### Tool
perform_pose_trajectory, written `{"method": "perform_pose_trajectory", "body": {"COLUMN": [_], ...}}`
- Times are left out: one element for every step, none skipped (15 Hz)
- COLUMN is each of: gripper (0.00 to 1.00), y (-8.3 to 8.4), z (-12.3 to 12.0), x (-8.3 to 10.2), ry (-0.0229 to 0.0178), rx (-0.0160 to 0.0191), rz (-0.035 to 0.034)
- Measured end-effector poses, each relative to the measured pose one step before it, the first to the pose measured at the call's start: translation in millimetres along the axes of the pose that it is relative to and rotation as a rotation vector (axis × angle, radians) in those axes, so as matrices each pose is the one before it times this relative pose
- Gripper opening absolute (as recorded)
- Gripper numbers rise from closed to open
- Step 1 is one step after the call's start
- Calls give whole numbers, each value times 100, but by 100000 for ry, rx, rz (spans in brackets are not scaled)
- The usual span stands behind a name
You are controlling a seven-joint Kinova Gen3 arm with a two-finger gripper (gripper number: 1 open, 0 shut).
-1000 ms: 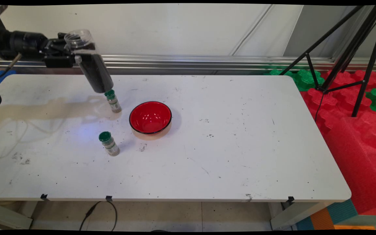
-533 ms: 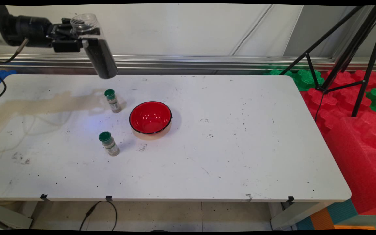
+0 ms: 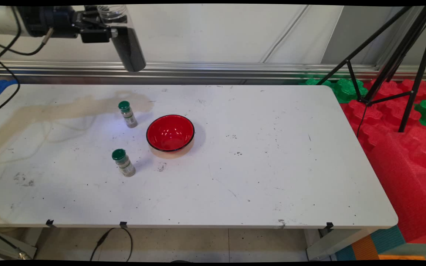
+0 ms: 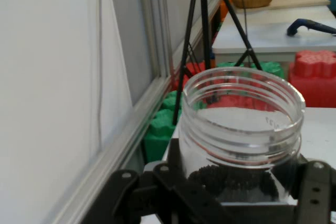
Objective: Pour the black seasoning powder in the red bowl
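Note:
My gripper [image 3: 111,31] is shut on a tall clear jar [image 3: 126,42] filled with dark grains, held high above the table's far left. The jar hangs tilted, open mouth up and its base toward the lower right. In the hand view the jar's [image 4: 241,129] open threaded mouth fills the frame between the fingers [image 4: 312,187], dark grains showing inside. Below on the table stand two small green-capped spice bottles, one farther [image 3: 127,114] and one nearer [image 3: 123,162]. A red bowl [image 3: 170,133] sits to their right, empty.
The white table [image 3: 235,177] carries scattered dark specks. A black tripod [image 3: 390,62] stands at the right over red and green foam blocks [image 3: 401,122]. A metal rail [image 3: 235,70] runs along the wall behind the table. Black cables [image 3: 2,55] hang at the left.
The gripper has lifted the jar up and to the right, from just above the farther spice bottle to the top of the picture. Bottles and bowl have not moved.

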Motion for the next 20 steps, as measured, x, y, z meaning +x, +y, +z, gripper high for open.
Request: {"method": "perform_pose_trajectory", "body": {"gripper": [0, 0, 0, 0, 0, 0, 0, 0, 0, 0, 0, 0, 0, 0, 0, 0, 0, 0, 0, 0], "y": [-384, -429, -401, -301, -329, -294, -278, -284, -257, -191, -203, -168, -101, -102, -68, -18, 17, 48, 66, 73], "z": [520, 613, 646, 525, 630, 581, 610, 662, 631, 543, 632, 663, 510, 578, 528, 466, 314, 239, 252, 243], "x": [66, 51, 17, -13, -39, -81, -104, -174, -222, -225, -245, -231, -217, -247, -234, -209, -174, -172, -187, -196], "ry": [91, 106, 142, 186, 240, 256, 190, 142, 81, 18, 45, 134, 116, 130, 131, 75, 107, 101, 114, 138], "rx": [538, 514, 326, 268, 219, 248, -1, -54, -70, -135, -212, -340, -239, -244, -237, -336, -210, -154, -250, -270], "rz": [1184, 1339, 1387, 1328, 1568, 1670, 1526, 2021, 2183, 1883, 2068, 1955, 1486, 1697, 1659, 1502, 1190, 1198, 1186, 1256]}}
